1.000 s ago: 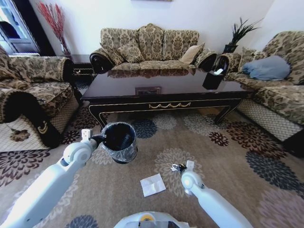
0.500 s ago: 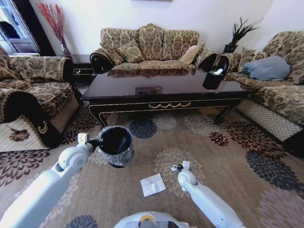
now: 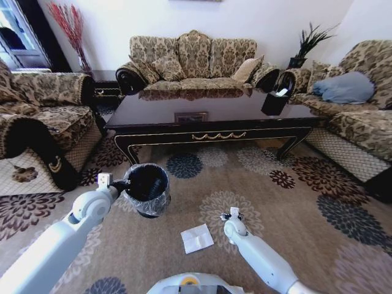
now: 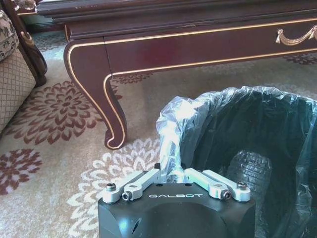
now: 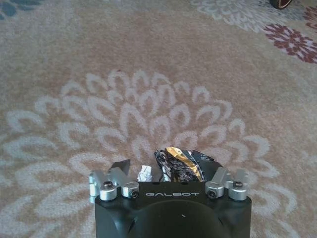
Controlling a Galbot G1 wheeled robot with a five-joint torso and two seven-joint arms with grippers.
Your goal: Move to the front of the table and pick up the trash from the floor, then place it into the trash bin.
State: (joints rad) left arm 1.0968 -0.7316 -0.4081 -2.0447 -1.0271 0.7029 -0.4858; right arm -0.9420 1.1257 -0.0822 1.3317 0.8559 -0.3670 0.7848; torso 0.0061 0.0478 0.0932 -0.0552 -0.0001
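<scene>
Legible text: 1 brand word, found in 2 places. "GALBOT" stands in pale capital letters on the black housing of the left gripper [image 4: 171,163], read in the left wrist view. The same word "GALBOT" stands on the black housing of the right gripper [image 5: 166,171], read in the right wrist view. No other lettering, label, number or sign can be read.

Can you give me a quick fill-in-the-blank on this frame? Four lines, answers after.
1. The left gripper is shut on the liner-covered rim of the ____.
2. The right gripper is closing on a crumpled dark-silver ____.
3. The white paper sheet lies flat on the ____.
4. The trash bin hangs in front of the ____, nearer the robot.

Missing words: trash bin; scrap; carpet; table
</scene>
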